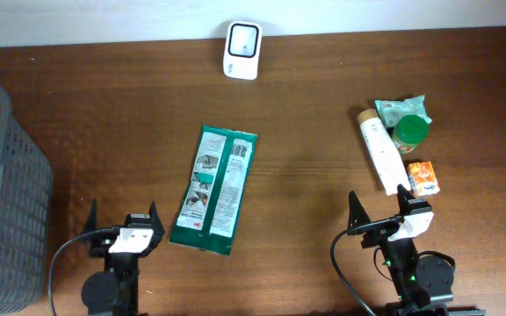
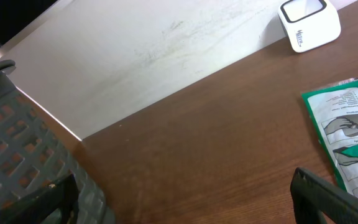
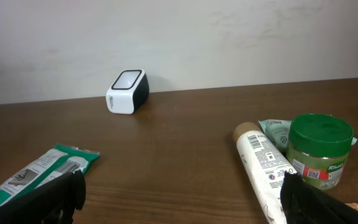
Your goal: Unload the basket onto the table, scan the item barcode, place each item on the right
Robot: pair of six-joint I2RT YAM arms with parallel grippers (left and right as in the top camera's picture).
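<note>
Mesh basket (image 1: 7,175): grey, at the far left edge of the table, well apart from everything else.

Left gripper (image 1: 123,213): jaws spread wide with nothing between them, at the near edge of the table. The basket is on its left and the packet on its right.

Green packet (image 1: 213,189): probably the item to scan, since it lies flat and alone mid-table. Its long axis runs away from the robot, with the far end tipped a little to the right. Its near left corner lies just beside the left gripper's right finger and slightly nearer the robot than its tip. A striped patch (image 1: 241,151) near the far end looks like the barcode, and it faces up.

Nearer arm: the left one by a clear margin. Its reach would be short, forward and to its right, and the jaws would cross the packet's narrow width.

Scanner (image 1: 242,50): a small white unit with a dark window, at the far edge of the table. It sits beyond the packet's far end, a touch to the right and well apart from it.

Right gripper (image 1: 378,197): also fully spread and empty, at the near edge. The packet is well off to its left.

Right-hand cluster: a white tube (image 1: 380,154) lies lengthwise, pointing away from the robot. A green-lidded jar (image 1: 410,133) stands just beside it, with a green pouch (image 1: 402,110) behind them. An orange box (image 1: 423,178) is nearest the right gripper's right finger.
</note>
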